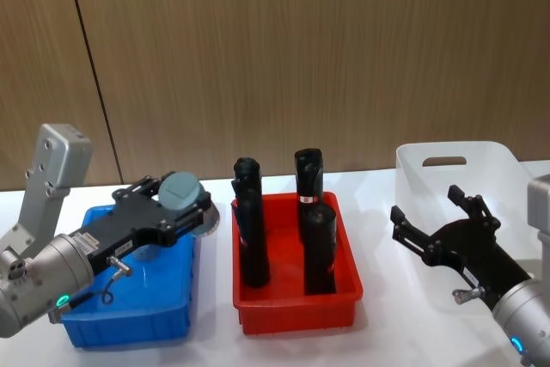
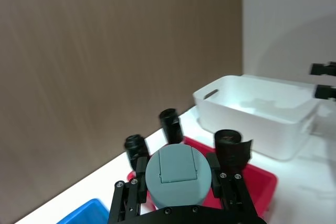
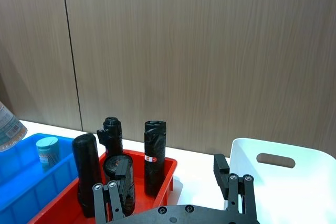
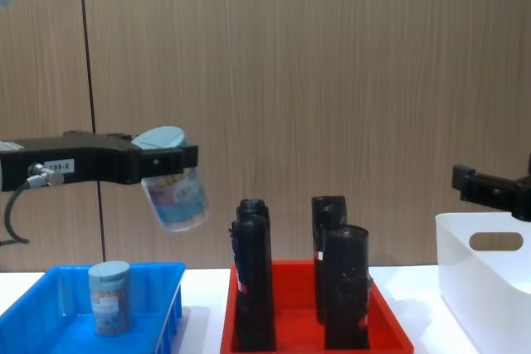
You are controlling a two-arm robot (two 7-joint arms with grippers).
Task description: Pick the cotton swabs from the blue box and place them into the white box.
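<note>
The left gripper (image 1: pixel 183 205) was clamped across one cotton-swab tub (image 4: pixel 172 178), which was tilted and raised above the blue box (image 1: pixel 129 328). A second tub (image 4: pixel 109 296) stood upright inside that box. The right gripper (image 1: pixel 421 202) hung spread and empty above the white box (image 1: pixel 503 165). The tubs were judged light, rigid and smooth-walled. The hold belonged across the body below the lid, with moderate force against slipping.

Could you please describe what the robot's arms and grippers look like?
The left gripper and right gripper are matte black, with angular two-finger linkages fastened by small screws. Each sits on a silver-grey cylindrical wrist bearing a small blue-green light. The left one also carries a white label, a silver connector and a thin black cable.
</note>
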